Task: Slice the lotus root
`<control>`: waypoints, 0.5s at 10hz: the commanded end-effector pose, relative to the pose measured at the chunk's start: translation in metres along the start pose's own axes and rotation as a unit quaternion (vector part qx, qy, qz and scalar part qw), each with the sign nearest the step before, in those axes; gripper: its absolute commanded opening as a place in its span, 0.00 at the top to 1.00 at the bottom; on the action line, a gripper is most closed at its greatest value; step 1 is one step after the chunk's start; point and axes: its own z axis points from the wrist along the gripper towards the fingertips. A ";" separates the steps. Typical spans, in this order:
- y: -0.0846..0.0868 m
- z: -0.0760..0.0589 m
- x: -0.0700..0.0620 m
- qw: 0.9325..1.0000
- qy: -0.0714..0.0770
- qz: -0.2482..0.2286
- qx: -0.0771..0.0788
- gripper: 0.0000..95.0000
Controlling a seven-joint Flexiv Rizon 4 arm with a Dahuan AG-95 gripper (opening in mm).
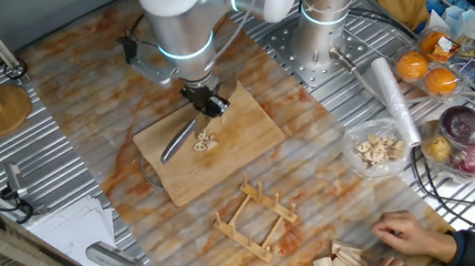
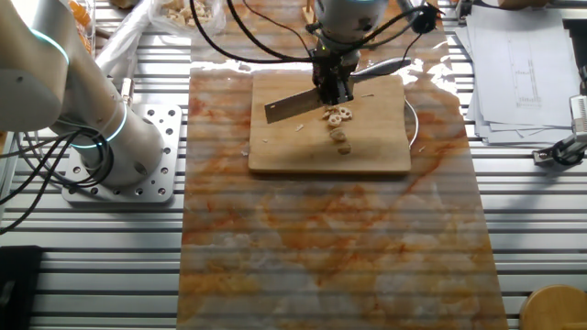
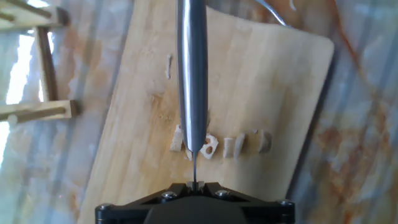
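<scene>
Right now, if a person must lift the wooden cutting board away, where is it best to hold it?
Probably the light wooden cutting board is best held by its bare short edge, far from the steel knife blade, coming from the side. It lies flat; pale lotus root slices sit mid-board.

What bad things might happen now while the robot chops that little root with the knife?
1. The lotus root is already in small loose slices on the cutting board, so the next cut might push pieces aside instead of slicing them.
2. A person's hand rests on the table edge; reaching closer to the knife in the pincer could be dangerous.
</scene>
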 end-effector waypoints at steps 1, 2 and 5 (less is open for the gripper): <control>0.026 -0.017 -0.023 1.000 0.014 0.015 -0.009 1.00; 0.052 -0.028 -0.043 0.999 0.020 0.038 -0.010 1.00; 0.120 -0.045 -0.087 0.997 0.020 0.068 -0.006 1.00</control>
